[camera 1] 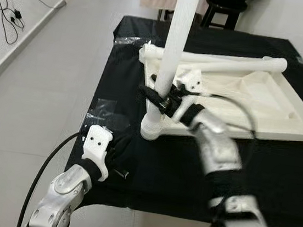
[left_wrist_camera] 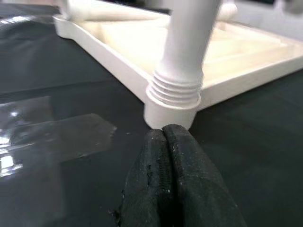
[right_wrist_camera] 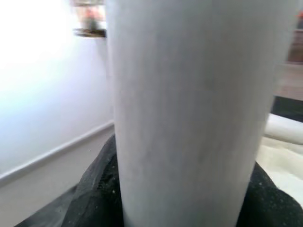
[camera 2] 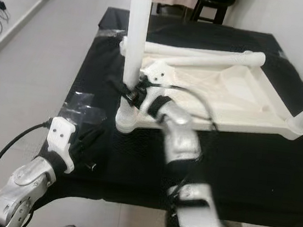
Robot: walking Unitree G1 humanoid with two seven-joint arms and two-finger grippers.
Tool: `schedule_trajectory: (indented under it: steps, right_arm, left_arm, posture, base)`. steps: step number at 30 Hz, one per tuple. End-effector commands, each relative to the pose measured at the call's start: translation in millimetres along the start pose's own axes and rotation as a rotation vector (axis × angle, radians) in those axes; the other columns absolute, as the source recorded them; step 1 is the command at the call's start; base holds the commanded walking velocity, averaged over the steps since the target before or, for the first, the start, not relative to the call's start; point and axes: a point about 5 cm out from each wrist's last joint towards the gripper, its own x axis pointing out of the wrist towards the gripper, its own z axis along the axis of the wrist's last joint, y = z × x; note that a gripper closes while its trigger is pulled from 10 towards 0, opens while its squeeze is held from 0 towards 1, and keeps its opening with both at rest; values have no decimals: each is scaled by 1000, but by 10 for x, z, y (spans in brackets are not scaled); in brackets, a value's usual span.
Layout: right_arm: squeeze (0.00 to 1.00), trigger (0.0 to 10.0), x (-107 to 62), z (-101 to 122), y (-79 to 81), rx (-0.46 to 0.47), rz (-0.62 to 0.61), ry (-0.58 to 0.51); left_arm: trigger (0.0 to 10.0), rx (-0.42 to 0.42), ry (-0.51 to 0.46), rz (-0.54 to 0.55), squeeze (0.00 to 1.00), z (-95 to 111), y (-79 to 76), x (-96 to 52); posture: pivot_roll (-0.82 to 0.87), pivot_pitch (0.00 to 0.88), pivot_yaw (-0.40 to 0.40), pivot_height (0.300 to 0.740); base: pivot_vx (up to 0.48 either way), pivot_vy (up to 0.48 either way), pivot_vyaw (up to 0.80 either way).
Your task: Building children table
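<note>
Right now my right gripper (camera 1: 156, 96) is clamped on the upright table leg (camera 1: 174, 44), screwed into the upturned tabletop (camera 1: 263, 105) on the black-draped worktop (camera 1: 277, 173). My left gripper (left_wrist_camera: 173, 182), fingers pressed together and empty, rests beside that corner, near clear tape (left_wrist_camera: 52, 127); a stool (camera 1: 222, 9) stands beyond.

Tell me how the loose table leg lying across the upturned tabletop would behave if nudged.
The loose leg is a smooth round tube, so it would probably roll. It looks like stiff hollow plastic, likely light. The tabletop has a raised rim that might stop it.
</note>
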Motion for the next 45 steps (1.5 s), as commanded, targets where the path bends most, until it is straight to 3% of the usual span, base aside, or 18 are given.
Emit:
schedule_trajectory:
  steps: [1, 2, 3, 5, 14, 15, 16, 18, 19, 20, 22, 25, 26, 32, 36, 37, 38, 45]
  right_arm:
    - [0, 0, -188, -409, -153, -1, -135, 206]
    - [0, 0, -202, -440, -50, 19, -131, 210]
    - [0, 0, -202, -440, -50, 19, -131, 210]
    - [0, 0, -103, -411, 107, 25, -69, 184]
    - [0, 0, -80, -358, 150, 10, -103, 190]
    - [0, 10000, -61, -333, 145, 11, -90, 184]
    - [0, 10000, -61, -333, 145, 11, -90, 184]
    - [16, 10000, -10, -213, 227, 49, 73, 116]
    - [16, 10000, -10, -213, 227, 49, 73, 116]
    - [1000, 10000, -6, -110, 282, 62, 215, 66]
    - [1000, 10000, -27, 46, 300, 45, 415, 3]
    - [1000, 10000, -26, 74, 264, 29, 442, -4]
    - [0, 10000, -21, 96, 207, -6, 475, -4]
    - [0, 10000, 20, 182, -30, -27, 666, 25]
    - [0, 10000, 81, 202, -91, 2, 693, 37]
    - [0, 4157, 97, 211, -108, 20, 700, 35]
    - [0, 0, 106, 217, -118, 32, 707, 33]
    - [0, 0, 111, 198, -122, 50, 774, 53]
  left_arm:
    - [10000, -17, 13, 0, 0, -27, 7, -5]
    - [10000, -20, 14, -1, 0, -31, 17, 2]
    - [10000, -20, 14, -1, 0, -31, 17, 2]
    - [10000, -26, 14, 2, 0, -35, 27, 21]
    - [10000, -24, 4, 23, 0, -28, 41, 20]
    - [10000, -24, 4, 23, 0, -27, 43, 21]
    - [10000, -24, 4, 23, 0, -27, 43, 21]
    - [10000, -25, 5, 20, 0, -28, 43, 24]
    - [10000, -25, 5, 20, 0, -28, 43, 24]
    - [10000, -25, 6, 18, 0, -28, 42, 25]
    - [10000, -26, 7, 14, 0, -28, 40, 27]
    - [10000, -26, 7, 14, 0, -28, 39, 27]
    - [10000, -26, 7, 14, 0, -28, 37, 26]
    - [10000, -23, 8, 18, 0, -26, 26, 14]
    - [10000, -21, 9, 18, 0, -26, 19, 6]
    - [10000, -21, 9, 17, 0, -24, 14, 3]
    - [10000, -21, 9, 16, 0, -22, 11, 0]
    - [10000, -21, 9, 16, 0, -15, -6, -11]
  posture:
    - [103, 153, -43, 740]
    - [85, 140, -38, 740]
    - [85, 140, -38, 740]
    - [93, 143, -44, 740]
    - [94, 139, -52, 740]
    - [94, 138, -52, 740]
    - [94, 138, -52, 740]
    - [94, 138, -52, 740]
    - [94, 138, -52, 740]
    - [101, 139, -46, 740]
    - [112, 141, -46, 740]
    - [112, 141, -46, 740]
    - [121, 143, -47, 740]
    - [134, 144, -53, 740]
    - [138, 147, -54, 740]
    - [144, 151, -55, 740]
    - [144, 151, -55, 740]
    - [153, 160, -57, 740]
  base:
    - [0, 0, 0]
    - [0, 0, 0]
    - [0, 0, 0]
    - [0, 0, 0]
    - [0, 0, 0]
    - [0, 0, 0]
    - [0, 0, 0]
    - [0, 0, 0]
    - [0, 0, 0]
    - [0, 0, 0]
    - [0, 0, 0]
    - [0, 0, 0]
    - [0, 0, 0]
    - [0, 0, 0]
    - [0, 0, 0]
    - [0, 0, 0]
    - [0, 0, 0]
    - [0, 0, 0]
